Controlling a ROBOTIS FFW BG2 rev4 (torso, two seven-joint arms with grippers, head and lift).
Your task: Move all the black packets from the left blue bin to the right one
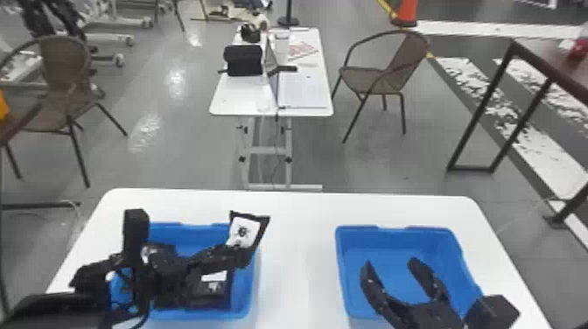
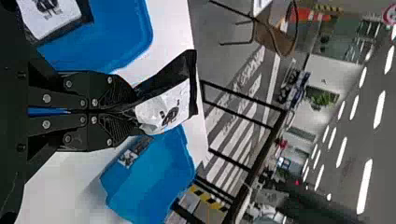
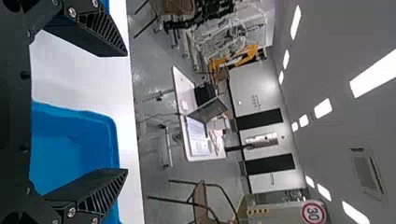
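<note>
Indoor robotics lab or test hall, by the look of it. Glossy grey floor (image 1: 175, 144), white wheeled frames (image 1: 105, 19), laptop (image 3: 208, 111) on a white worktable (image 1: 238, 98). Orange cone (image 1: 405, 11), black-and-yellow barrier (image 2: 208, 198), strip lights (image 3: 373, 74) overhead. Dark jointed machine (image 1: 50, 17) at far left, possibly another robot; too blurred to confirm.

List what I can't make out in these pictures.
Packet count in the left blue bin: head view, partly behind the left gripper.
Gripped end of the held packet: left wrist view, inside the left gripper.
Part of the right blue bin: head view, behind the right gripper.
</note>
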